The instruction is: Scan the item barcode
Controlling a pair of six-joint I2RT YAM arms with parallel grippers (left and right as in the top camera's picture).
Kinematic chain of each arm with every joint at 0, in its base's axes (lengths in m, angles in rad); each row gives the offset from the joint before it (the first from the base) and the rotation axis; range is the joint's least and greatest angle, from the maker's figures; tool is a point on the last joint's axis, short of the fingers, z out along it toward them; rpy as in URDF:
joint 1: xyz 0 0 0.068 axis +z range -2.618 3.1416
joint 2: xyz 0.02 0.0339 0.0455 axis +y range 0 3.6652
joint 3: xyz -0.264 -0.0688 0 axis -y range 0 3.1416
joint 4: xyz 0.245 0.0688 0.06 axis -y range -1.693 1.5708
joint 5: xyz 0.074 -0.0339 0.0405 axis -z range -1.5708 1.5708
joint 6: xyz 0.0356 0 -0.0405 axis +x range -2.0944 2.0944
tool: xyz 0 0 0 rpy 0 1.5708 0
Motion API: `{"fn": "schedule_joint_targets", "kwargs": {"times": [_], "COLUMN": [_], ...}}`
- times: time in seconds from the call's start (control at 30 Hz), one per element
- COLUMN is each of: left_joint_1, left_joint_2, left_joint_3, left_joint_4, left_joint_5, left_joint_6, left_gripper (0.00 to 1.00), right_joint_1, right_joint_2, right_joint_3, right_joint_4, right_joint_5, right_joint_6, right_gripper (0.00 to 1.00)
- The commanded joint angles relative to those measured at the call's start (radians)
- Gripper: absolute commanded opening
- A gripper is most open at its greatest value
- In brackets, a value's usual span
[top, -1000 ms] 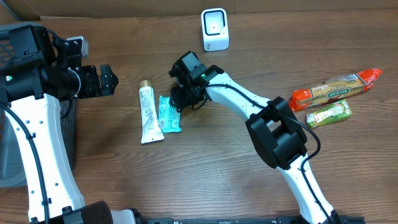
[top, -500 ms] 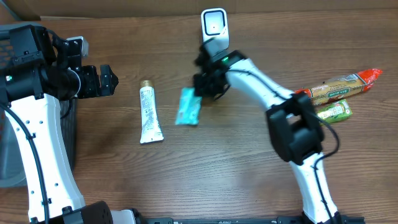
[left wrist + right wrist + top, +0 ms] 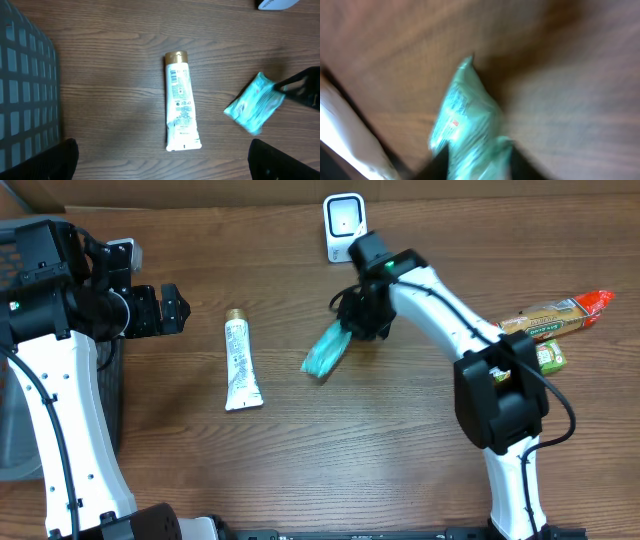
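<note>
Centrally, the teal packet [image 3: 325, 352] is hanging tilted over the table, right of the white tube [image 3: 240, 365]; being soft, light film, it is probably sagging and slippery, so an edge pinch suits; the right gripper [image 3: 352, 326] is clenching its far end; the left gripper [image 3: 174, 310] is hovering far left, fingers spread; farthest, the scanner [image 3: 345, 225] is standing upright.

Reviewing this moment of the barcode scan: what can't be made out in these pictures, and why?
- Print on the teal packet: blurred in the right wrist view, too small in the overhead view.
- How the right hand closes on it: overhead view, covered by its own wrist.
- Green snack bar: overhead view, partly hidden behind the right arm.
- Scanner: left wrist view, cut off by the top edge.
</note>
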Motion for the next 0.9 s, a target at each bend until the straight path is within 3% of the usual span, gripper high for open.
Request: {"fn": "schedule_joint_targets", "kwargs": {"times": [0.0, 0.03, 0.13, 0.33, 0.43, 0.77, 0.87], "left_joint_1": [-0.001, -0.001, -0.001, -0.001, -0.001, -0.001, -0.001], "left_joint_2": [0.005, 0.005, 0.005, 0.005, 0.005, 0.005, 0.005], "left_joint_3": [0.011, 0.011, 0.011, 0.011, 0.011, 0.011, 0.011], "left_joint_4": [0.001, 0.001, 0.001, 0.001, 0.001, 0.001, 0.001], "left_joint_5": [-0.002, -0.002, -0.003, -0.003, -0.002, -0.002, -0.003], "left_joint_6": [0.026, 0.026, 0.026, 0.026, 0.026, 0.026, 0.026], "left_gripper": [1.00, 0.99, 1.00, 1.00, 1.00, 1.00, 1.00], "right_joint_1": [0.037, 0.037, 0.027, -0.037, -0.061, 0.069, 0.117], "right_joint_2": [-0.026, -0.026, -0.031, -0.039, -0.039, -0.035, -0.026], "right_joint_3": [0.001, 0.001, 0.013, 0.059, 0.064, 0.063, 0.063], "right_joint_4": [-0.037, -0.048, -0.078, -0.112, -0.080, 0.070, 0.164], "right_joint_5": [0.030, 0.029, 0.029, 0.043, 0.050, -0.014, 0.030], "right_joint_6": [-0.102, -0.154, -0.314, -0.806, -0.943, -1.012, -0.913], "right_gripper": [0.76, 0.83, 0.84, 0.87, 0.86, 0.77, 0.67]}}
